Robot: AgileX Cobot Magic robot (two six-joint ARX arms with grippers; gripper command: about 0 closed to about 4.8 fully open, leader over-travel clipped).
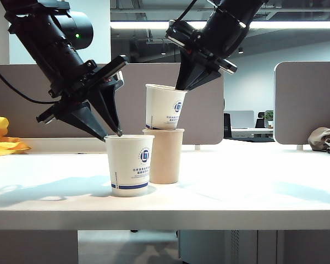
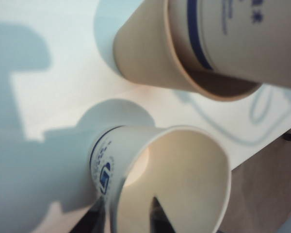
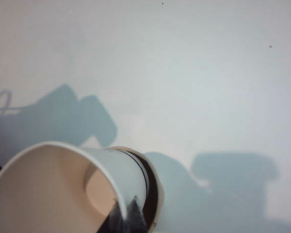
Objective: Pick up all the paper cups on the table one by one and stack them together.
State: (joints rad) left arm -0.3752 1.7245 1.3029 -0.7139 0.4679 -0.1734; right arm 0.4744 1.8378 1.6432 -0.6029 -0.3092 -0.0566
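In the exterior view, you have three paper cups near the middle of the white table (image 1: 253,192). A white logo cup (image 1: 130,164) stands upright nearest the front edge. Just behind it and to its right stands the beige cup (image 1: 165,156), the two close enough that you cannot tell if they touch. Your right gripper (image 1: 184,84) comes down from the upper right and is clamped on the rim of a second white logo cup (image 1: 164,106), which tilts a little with its base sunk into the beige cup's mouth. Your left gripper (image 1: 113,133) reaches in from the left, its fingers spread apart, the tips at the rim of the front white cup.

In the left wrist view, you look down into the front white cup (image 2: 165,179); one dark finger (image 2: 157,213) sits inside the mouth and the other outside the wall, with the wall between them and not pinched. Beyond it the beige cup (image 2: 145,53) holds the blue-banded base of the tilted white cup (image 2: 237,34).

In the right wrist view, the fingers (image 3: 128,213) pinch the wall of the white cup (image 3: 53,189), whose lower end sits inside the beige rim (image 3: 155,189) over the table (image 3: 184,73).
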